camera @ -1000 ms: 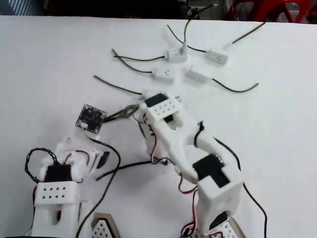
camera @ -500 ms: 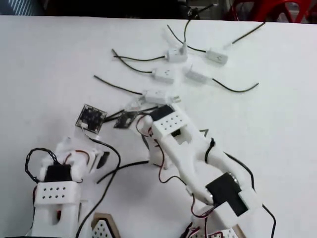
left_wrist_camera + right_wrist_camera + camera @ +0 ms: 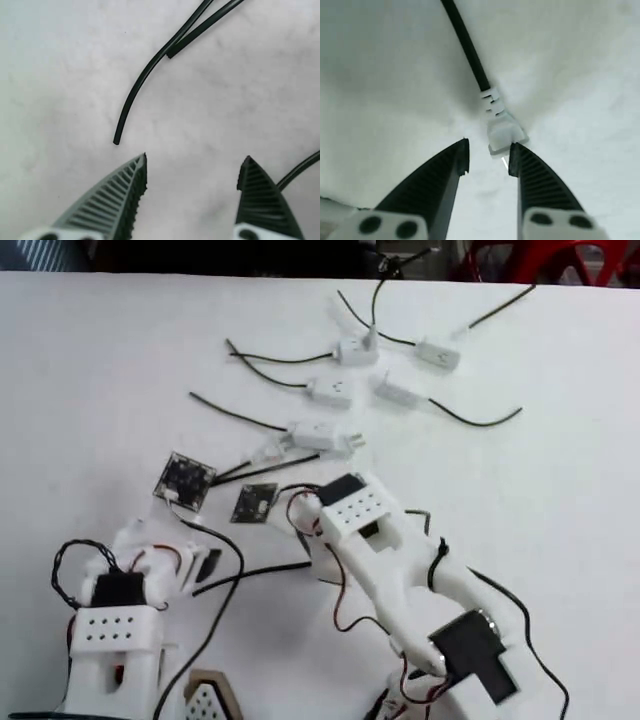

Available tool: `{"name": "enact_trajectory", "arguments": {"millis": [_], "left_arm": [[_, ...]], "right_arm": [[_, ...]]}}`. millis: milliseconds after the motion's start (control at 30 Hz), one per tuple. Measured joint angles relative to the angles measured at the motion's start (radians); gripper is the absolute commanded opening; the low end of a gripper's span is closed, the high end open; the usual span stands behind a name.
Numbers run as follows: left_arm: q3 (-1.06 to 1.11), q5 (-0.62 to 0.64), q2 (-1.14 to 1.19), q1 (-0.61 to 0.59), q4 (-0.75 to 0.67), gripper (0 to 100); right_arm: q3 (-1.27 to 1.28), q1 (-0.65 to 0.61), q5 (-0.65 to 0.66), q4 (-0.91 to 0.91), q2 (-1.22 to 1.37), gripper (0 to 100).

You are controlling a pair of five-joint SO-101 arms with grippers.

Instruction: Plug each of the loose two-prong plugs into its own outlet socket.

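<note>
**Plug sits at the right gripper's tips, cord trailing away**

High view: The right arm [image 3: 400, 560] stretches toward the far left over the middle of the table [image 3: 90, 360]. A small white plug [image 3: 271, 452] lies just beyond its head, and its cord [image 3: 228, 472] runs off to the near left. An outlet socket [image 3: 318, 434] lies just right of the plug, and other white pieces [image 3: 330, 390] are scattered farther back. The left arm [image 3: 110, 625] is folded at the near left, well apart from the plug, so the right arm is the nearer one. There is clutter close by the plug, and the far edge is well off.

Left wrist view: The left gripper [image 3: 195, 160] is spread wide over bare table with nothing between its fingers. The cut end of a black wire [image 3: 145, 75] lies just beyond one tip.

Right wrist view: The right gripper [image 3: 487, 150] is parted only a little and grips nothing. The plug [image 3: 501, 132], not the one noted above, lies straight ahead at the tips. Its long axis runs on away from the gripper, with the cord leaving its far end. It sits off-centre, close against one finger and clear of the other. A bright glint at its near end may be a prong; I cannot tell. In my judgement the gripper needs a small sideways shift and a wider gap to straddle the body.
</note>
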Motion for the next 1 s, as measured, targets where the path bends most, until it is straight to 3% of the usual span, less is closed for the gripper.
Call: {"name": "enact_trajectory", "arguments": {"millis": [333,500,767,1000], "left_arm": [[0.000,0.000,0.000,0.000,0.000,29],[0.000,0.000,0.000,0.000,0.000,29],[0.000,0.000,0.000,0.000,0.000,29],[0.000,0.000,0.000,0.000,0.000,29]], "right_arm": [[0.061,-0.009,0.005,-0.094,0.015,12.8],[0.063,0.000,0.005,-0.101,0.015,1.0],[0.049,0.031,0.000,-0.066,0.015,1.7],[-0.080,0.219,-0.256,-0.031,0.018,1.7]]}}
